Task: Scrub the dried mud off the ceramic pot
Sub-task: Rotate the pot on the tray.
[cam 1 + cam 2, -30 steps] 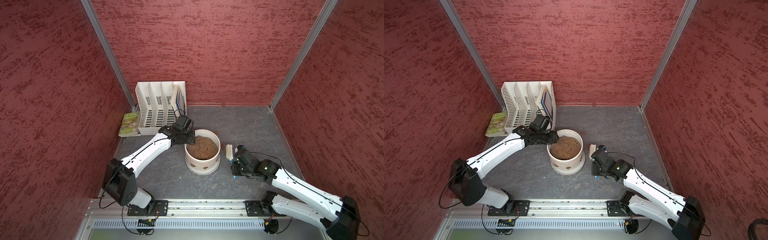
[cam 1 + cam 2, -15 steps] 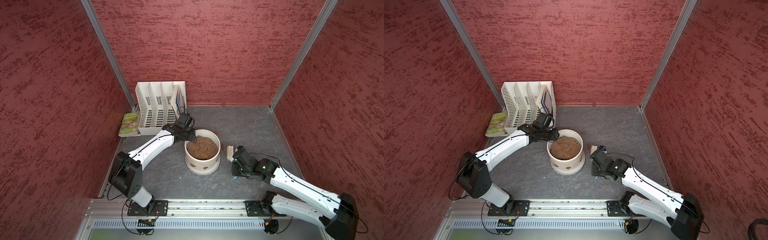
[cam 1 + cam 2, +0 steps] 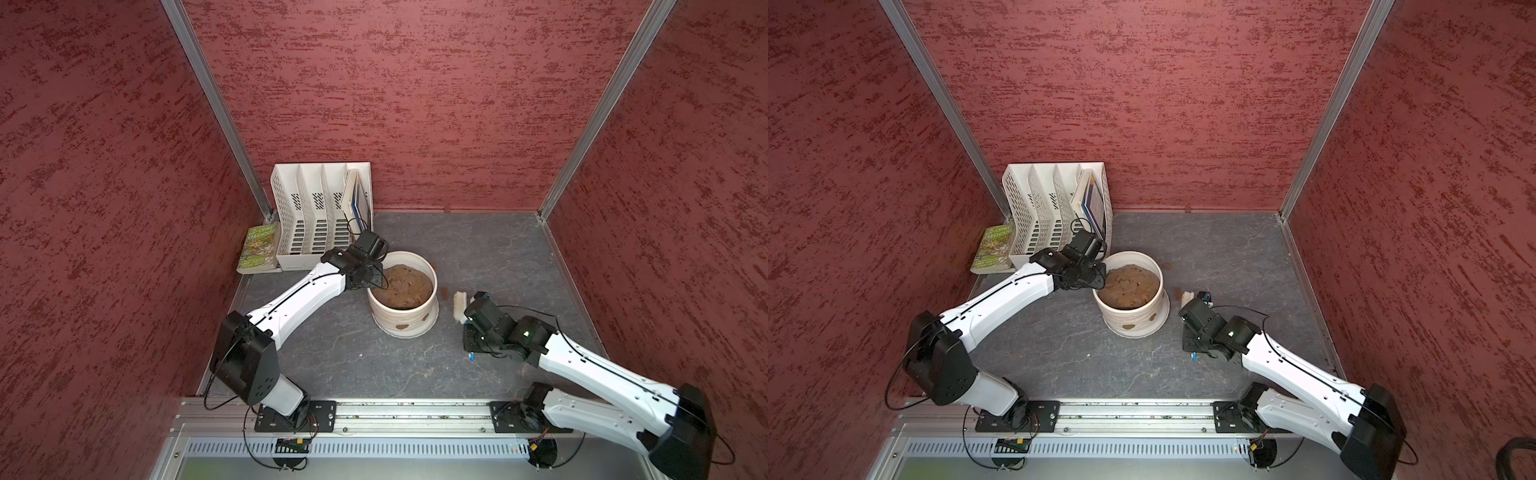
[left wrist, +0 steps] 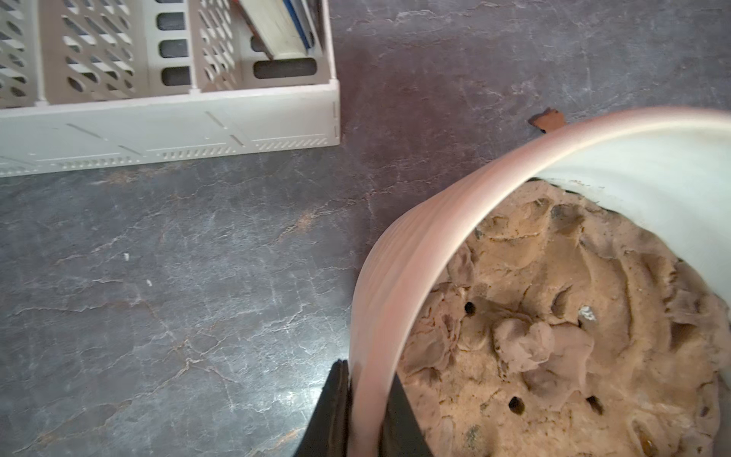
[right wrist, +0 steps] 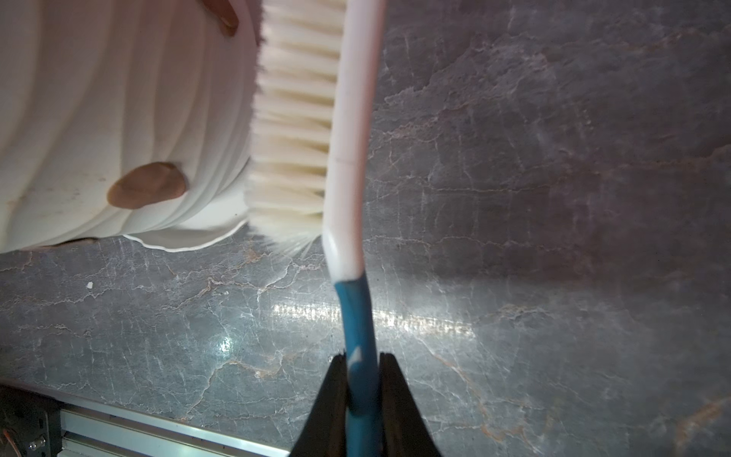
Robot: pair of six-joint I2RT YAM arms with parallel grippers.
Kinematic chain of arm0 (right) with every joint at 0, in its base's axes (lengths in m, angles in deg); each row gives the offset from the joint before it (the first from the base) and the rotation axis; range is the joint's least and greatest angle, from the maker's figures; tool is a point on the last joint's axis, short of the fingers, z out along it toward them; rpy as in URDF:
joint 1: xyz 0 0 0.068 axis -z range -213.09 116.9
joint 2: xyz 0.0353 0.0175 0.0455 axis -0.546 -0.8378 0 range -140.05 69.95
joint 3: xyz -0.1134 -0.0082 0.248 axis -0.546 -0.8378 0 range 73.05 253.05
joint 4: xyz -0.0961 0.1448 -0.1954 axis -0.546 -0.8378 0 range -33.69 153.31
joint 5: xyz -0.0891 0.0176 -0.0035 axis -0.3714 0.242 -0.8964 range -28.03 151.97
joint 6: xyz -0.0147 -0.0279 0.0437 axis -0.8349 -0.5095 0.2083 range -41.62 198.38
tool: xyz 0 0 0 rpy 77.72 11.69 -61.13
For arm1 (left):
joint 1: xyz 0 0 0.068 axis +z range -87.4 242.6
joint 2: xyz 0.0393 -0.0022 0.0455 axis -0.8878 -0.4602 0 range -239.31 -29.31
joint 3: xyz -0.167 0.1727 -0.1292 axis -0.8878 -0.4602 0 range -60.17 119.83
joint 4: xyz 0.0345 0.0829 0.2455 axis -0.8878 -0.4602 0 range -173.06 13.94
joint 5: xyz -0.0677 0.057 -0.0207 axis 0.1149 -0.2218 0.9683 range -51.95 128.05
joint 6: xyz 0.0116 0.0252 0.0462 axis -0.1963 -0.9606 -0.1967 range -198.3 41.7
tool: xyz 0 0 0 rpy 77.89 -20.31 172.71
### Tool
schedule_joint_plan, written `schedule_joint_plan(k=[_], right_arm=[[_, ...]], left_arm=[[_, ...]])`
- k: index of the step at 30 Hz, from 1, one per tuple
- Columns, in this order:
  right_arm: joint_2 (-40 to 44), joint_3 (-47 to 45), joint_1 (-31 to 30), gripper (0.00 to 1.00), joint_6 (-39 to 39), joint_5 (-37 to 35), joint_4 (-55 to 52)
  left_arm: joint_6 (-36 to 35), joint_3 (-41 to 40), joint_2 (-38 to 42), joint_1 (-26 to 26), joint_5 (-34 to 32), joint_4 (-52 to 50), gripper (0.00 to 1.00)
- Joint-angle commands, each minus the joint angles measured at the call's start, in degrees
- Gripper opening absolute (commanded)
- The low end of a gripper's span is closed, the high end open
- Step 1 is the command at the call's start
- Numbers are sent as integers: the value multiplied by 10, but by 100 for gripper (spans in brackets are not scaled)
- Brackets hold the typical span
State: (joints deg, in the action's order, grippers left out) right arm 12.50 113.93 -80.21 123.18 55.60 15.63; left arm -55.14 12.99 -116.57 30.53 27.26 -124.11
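**Clerk:** Largest entry?
**Checker:** One table point(image 3: 415, 365), grey slate-look top, red walls on three sides.

**Clerk:** Next down?
**Checker:** One file organiser point(image 3: 307, 216), white slotted plastic, far left corner. There are books point(image 3: 355, 199) upright in its right-hand slot. One green paperback point(image 3: 258, 249) lies flat just left of it.

**Clerk:** The task item?
**Checker:** One ceramic pot point(image 3: 405, 320), cream, ribbed, upright at mid-table, just near and right of the organiser. It is filled with lumpy tan soil point(image 3: 405, 286).

**Clerk:** Grippers?
**Checker:** The left gripper point(image 4: 368, 395) is at the pot's left rim. Its jaws pinch the rim wall, one finger outside and one inside over the soil. The right gripper point(image 5: 362, 368) is right of the pot, jaws clamped on the brush's blue handle.

**Clerk:** The brush itself?
**Checker:** One brush point(image 5: 348, 118), white head, just beside the pot's lower right wall with the bristles turned toward it. I cannot tell whether they touch.

**Clerk:** Smallest?
**Checker:** The dried mud point(image 5: 146, 190), in reddish-brown patches. Two sit low on the pot's near wall. One loose flake lies on the table between pot and brush. Another lies just beyond the pot's far right side.
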Motion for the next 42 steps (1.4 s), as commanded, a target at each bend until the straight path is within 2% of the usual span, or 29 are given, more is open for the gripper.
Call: schedule_joint_plan(k=[1, 6, 9, 14, 18, 32, 42], right_arm=[[-9, 23, -5, 0, -2, 5, 11], [-17, 24, -6, 0, -9, 9, 14], [-22, 22, -6, 0, -12, 12, 19], [-31, 14, -6, 0, -10, 16, 26], [-30, 7, -6, 0, -6, 17, 31], [-34, 2, -13, 0, -19, 31, 59], [-41, 42, -75, 0, -70, 12, 43]], left_arm=[[21, -5, 52, 5, -15, -44, 0], [30, -18, 81, 4, 7, -64, 0], [25, -40, 98, 8, 27, -31, 0], [12, -75, 137, 23, 146, 84, 0], [28, -66, 150, 24, 191, 132, 0], [60, -39, 150, 22, 234, 156, 0], [34, -34, 113, 20, 224, 118, 0]])
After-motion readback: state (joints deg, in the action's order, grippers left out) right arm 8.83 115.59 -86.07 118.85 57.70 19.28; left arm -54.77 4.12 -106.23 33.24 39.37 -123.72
